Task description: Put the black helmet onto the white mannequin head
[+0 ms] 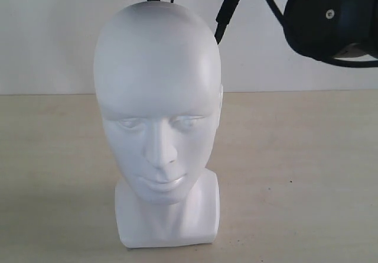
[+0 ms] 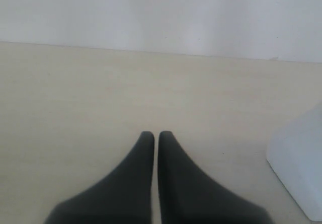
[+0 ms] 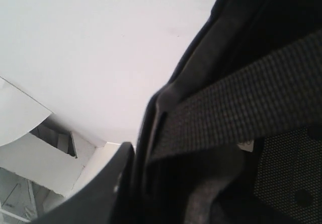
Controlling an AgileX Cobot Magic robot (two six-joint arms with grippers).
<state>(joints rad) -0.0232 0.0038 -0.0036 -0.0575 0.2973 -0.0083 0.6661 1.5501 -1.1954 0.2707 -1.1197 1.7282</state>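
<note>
The white mannequin head [image 1: 156, 97] stands upright on the table in the middle of the exterior view, facing the camera. The black helmet [image 1: 331, 20] hangs in the air at the upper right, its lower edge below the level of the head's crown, and apart from it. Its straps [image 1: 227, 9] dangle behind the head. In the right wrist view my right gripper [image 3: 146, 153] is shut on the helmet's rim [image 3: 166, 98]: one finger [image 3: 108, 189] lies on the outside, the other is hidden inside by the lining and the webbing strap [image 3: 241, 103]. My left gripper [image 2: 154, 133] is shut and empty, low over the table, with the head's base [image 2: 302, 173] off to one side.
The pale wooden table [image 1: 295, 174] runs back to a white wall [image 1: 47, 32]. Behind the helmet, the right wrist view shows white panels and a dark gap [image 3: 50, 138].
</note>
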